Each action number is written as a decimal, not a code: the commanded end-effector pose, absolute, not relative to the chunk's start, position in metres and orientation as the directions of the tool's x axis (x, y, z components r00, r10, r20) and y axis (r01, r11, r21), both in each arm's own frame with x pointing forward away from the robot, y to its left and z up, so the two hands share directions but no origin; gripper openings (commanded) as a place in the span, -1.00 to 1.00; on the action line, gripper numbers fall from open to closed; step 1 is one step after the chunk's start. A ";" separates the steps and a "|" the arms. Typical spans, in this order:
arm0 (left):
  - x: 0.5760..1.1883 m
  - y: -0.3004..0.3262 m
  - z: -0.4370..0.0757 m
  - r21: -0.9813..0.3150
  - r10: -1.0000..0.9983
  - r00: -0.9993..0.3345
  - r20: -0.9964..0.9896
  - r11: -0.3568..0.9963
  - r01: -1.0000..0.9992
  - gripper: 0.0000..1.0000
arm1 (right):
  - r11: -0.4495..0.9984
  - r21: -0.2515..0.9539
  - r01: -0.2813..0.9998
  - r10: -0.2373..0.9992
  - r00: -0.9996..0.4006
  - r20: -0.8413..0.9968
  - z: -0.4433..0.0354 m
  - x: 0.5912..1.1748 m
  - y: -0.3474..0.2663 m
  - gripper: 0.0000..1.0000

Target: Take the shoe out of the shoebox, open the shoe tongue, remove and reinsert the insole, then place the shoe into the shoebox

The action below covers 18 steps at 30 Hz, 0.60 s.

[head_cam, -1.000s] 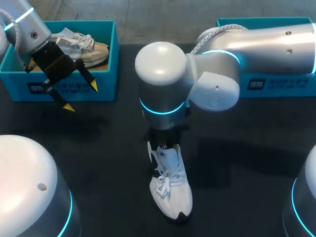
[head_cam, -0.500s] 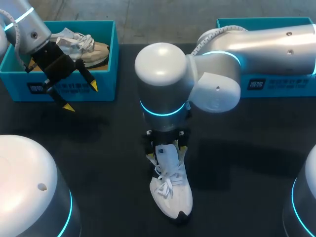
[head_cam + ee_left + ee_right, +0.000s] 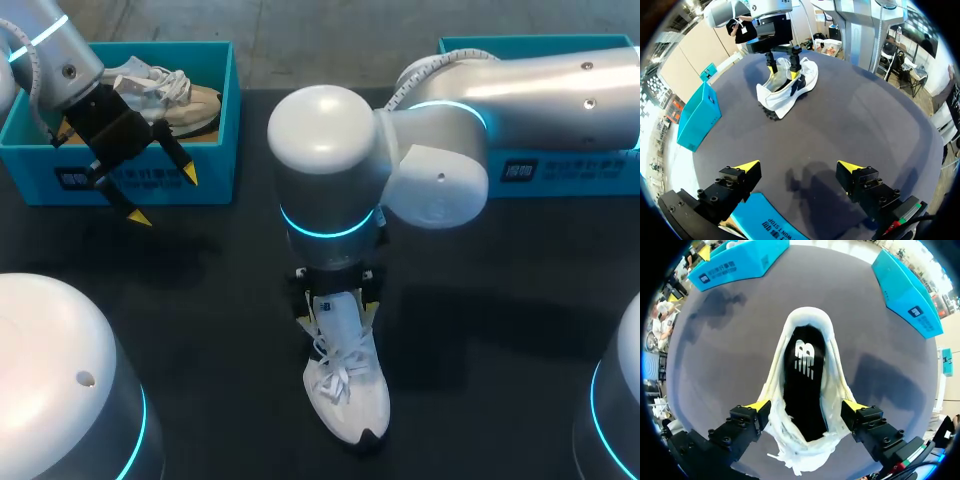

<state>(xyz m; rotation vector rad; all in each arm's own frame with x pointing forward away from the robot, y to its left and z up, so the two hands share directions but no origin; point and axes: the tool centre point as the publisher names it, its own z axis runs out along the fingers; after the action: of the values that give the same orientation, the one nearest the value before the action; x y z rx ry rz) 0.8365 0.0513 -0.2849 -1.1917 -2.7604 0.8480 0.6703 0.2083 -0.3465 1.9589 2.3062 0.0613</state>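
Right gripper (image 3: 806,406) spread wide, pointing straight down over the white sneaker (image 3: 807,315). One yellow tip sits just beside each flank of the shoe's opening; nothing is clamped as far as I can see. The tongue is folded back toward the gripper and the black insole (image 3: 802,385) lies exposed inside the shoe.

In the head view the right gripper (image 3: 337,300) hangs from the arm that crosses in from 3 o'clock. The white sneaker (image 3: 345,385) stands on the black table (image 3: 500,330) at about 6 o'clock of table centre, toe toward 6 (heel end hidden under the gripper).

Left gripper (image 3: 164,197) also wide apart and empty, hovering at 10 o'clock, just in front of the left teal shoebox (image 3: 150,175). A second, beige-and-white sneaker (image 3: 165,90) lies in that box. From the left wrist, the left gripper (image 3: 799,166) has bare table between its tips, and the white sneaker (image 3: 785,90) is well ahead of it.

Right teal shoebox (image 3: 560,175) sits at 2 o'clock, partly behind the right arm.
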 end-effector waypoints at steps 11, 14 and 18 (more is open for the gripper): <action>0.837 0.051 -0.284 -0.485 0.681 -0.708 -0.188 0.562 0.670 1.00 | 0.132 0.128 0.983 0.990 -0.124 -0.070 -0.327 0.654 0.210 0.68; 0.837 0.051 -0.284 -0.485 0.681 -0.708 -0.188 0.562 0.670 1.00 | 0.132 0.132 0.982 0.989 -0.122 -0.079 -0.319 0.656 0.211 0.51; 0.837 0.051 -0.284 -0.485 0.681 -0.708 -0.188 0.562 0.670 1.00 | 0.117 0.137 0.984 0.991 -0.106 -0.088 -0.309 0.656 0.210 0.31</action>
<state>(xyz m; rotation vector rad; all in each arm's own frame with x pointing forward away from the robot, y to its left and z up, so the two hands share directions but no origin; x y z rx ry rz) 0.8365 0.0513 -0.2848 -1.1918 -2.7604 0.8480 0.6572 0.2098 -0.3175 1.9884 2.2338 0.0684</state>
